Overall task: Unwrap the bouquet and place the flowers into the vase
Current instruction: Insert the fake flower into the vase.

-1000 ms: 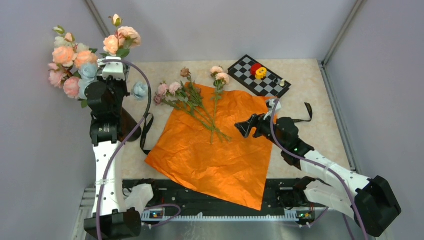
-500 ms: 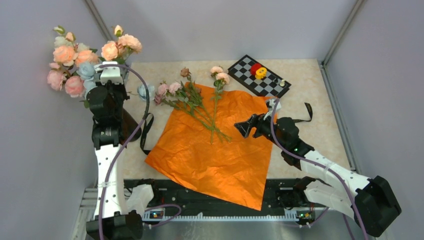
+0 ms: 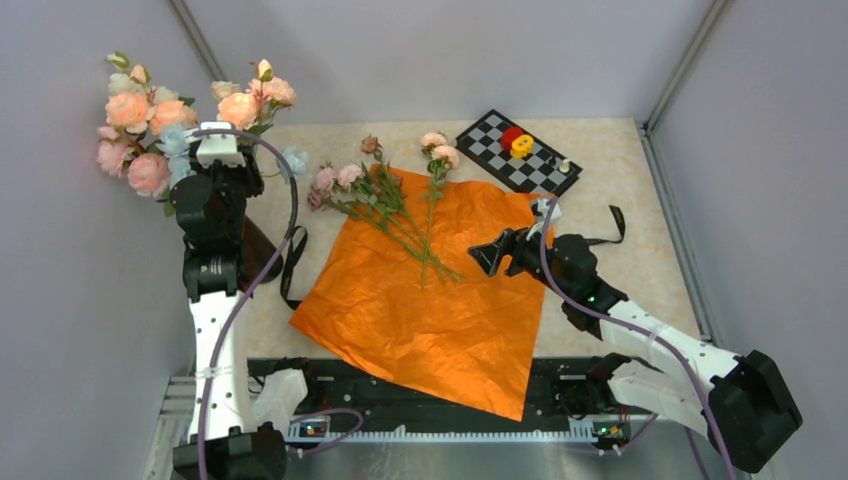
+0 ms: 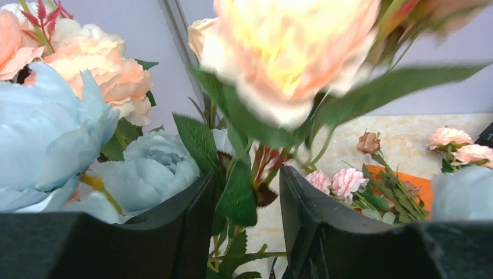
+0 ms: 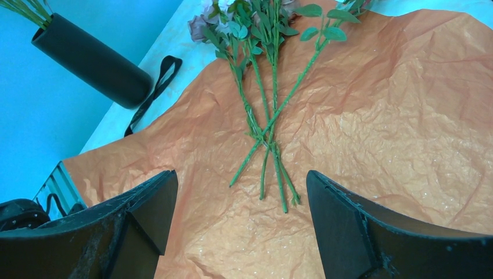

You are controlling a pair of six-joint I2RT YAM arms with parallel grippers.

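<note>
At the far-left table edge, I note left gripper parted around flowers over the vase; right gripper spread wide above paper

**Orange sheet, pastel blooms, black vase**

The crinkled paper is a vivid, even orange. The flowers lying on it have pink, peach and dusty mauve heads on green leafy stems. The bunch in the vase mixes peach, pink and pale blue, and one bloom has a creamy yellow heart. The vase is plain matte black, and so is the ribbon. The tabletop is beige with faint marbling. A board is chequered black and white and carries a red piece and a yellow piece.
</note>
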